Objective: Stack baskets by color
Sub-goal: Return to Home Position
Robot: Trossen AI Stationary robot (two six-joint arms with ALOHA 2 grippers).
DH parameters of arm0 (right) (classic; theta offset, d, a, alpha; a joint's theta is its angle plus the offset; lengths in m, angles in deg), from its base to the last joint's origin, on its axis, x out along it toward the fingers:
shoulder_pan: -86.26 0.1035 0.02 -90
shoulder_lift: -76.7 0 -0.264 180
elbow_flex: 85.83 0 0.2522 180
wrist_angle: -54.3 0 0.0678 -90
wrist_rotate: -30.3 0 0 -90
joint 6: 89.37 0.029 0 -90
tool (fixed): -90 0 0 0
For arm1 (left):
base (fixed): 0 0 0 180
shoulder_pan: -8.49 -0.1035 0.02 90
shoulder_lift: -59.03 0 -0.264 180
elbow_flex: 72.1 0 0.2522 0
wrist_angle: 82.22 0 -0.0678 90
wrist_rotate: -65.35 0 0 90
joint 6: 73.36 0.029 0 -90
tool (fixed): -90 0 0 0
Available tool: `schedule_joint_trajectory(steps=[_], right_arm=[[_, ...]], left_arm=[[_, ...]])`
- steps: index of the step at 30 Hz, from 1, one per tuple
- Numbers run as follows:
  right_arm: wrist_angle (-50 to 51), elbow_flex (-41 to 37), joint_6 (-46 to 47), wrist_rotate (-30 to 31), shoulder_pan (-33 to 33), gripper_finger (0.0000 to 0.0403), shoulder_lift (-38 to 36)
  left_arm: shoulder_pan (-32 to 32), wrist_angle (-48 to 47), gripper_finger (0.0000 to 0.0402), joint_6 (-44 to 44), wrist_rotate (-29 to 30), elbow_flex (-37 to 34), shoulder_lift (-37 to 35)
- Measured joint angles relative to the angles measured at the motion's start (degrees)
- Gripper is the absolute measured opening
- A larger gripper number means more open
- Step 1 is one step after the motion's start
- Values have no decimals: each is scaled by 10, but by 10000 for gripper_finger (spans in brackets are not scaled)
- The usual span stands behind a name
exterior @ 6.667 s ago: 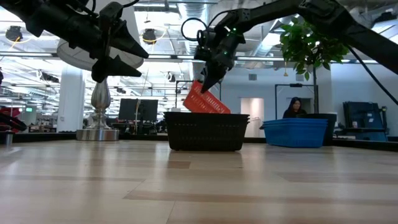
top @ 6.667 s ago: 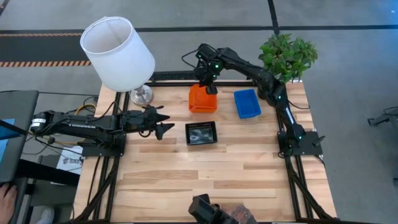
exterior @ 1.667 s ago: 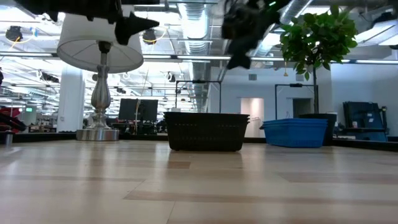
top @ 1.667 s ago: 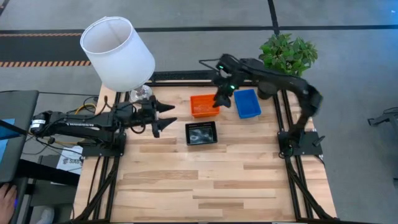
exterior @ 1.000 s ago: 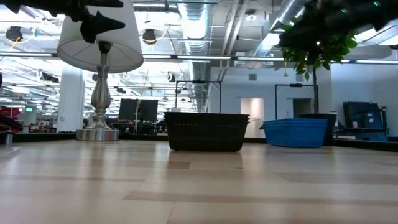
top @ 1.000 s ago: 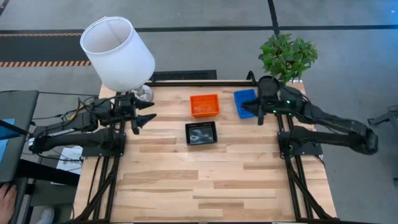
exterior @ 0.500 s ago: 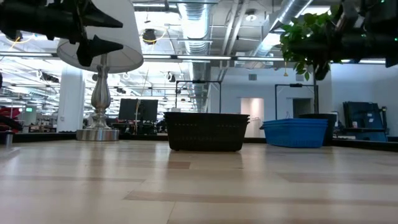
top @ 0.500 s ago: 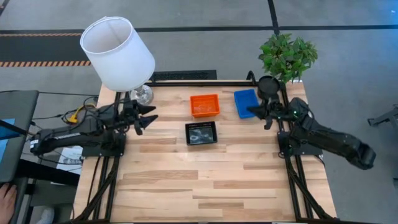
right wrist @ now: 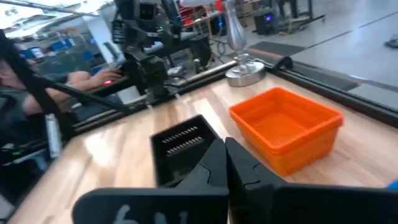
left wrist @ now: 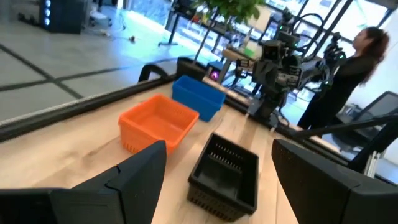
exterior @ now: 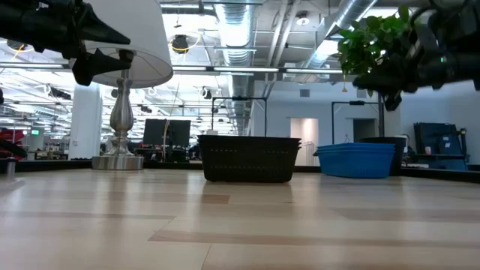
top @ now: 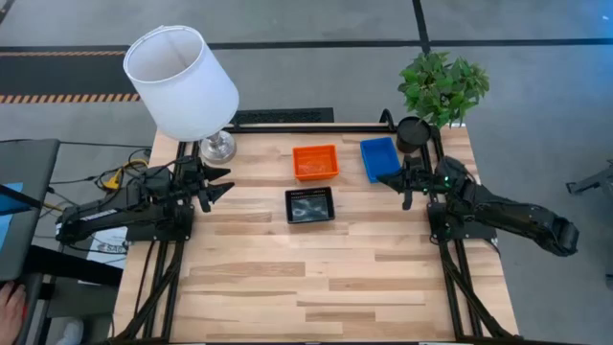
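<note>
Three baskets rest on their bottoms on the table. The orange basket (top: 315, 162) and the blue basket (top: 380, 158) stand side by side toward the far edge. The black basket (top: 309, 205) sits in the middle, nearer than the orange one. My left gripper (top: 220, 185) hovers open at the table's left edge, pointing level toward the baskets (left wrist: 219, 149). My right gripper (top: 391, 180) hovers shut at the right edge, just nearer than the blue basket, and points toward the black basket (right wrist: 180, 149). In the low view the black basket (exterior: 247, 157) hides the orange one.
A white-shaded lamp (top: 182, 81) stands with its silver base (top: 217, 146) at the far left corner. A leafy plant (top: 442, 84) in a round black pot (top: 412, 132) stands at the far right corner. Bare wood stretches across the near half (top: 316, 278).
Both arms have drawn back toward their own table edges, the left gripper toward the left edge, the right arm folding in at the right edge. The right gripper has set down the orange basket, and the other two baskets have kept still.
</note>
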Motion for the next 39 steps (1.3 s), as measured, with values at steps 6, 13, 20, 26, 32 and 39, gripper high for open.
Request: schedule_joint_trajectory(steps=[6, 13, 20, 26, 32, 39], right_arm=[[-109, -67, 57, 83, 40, 1, 1], [-92, -67, 28, 221, 129, 1, -10], [-33, -67, 8, 312, 243, 1, -49], [-24, -67, -15, 352, 296, 1, -81], [19, -67, -26, 335, 300, 1, -119], [81, -68, -33, 322, 278, 1, -188]], left_arm=[[0, -10, 279, 4, 6, 0, -13], [1, -9, 279, 5, 1, 0, -13], [1, -20, 247, -16, 5, -20, -73], [1, 99, 198, -32, -11, -113, -83], [1, 117, 160, -25, 0, -146, -89], [1, 156, 106, 11, -4, -160, -87]])
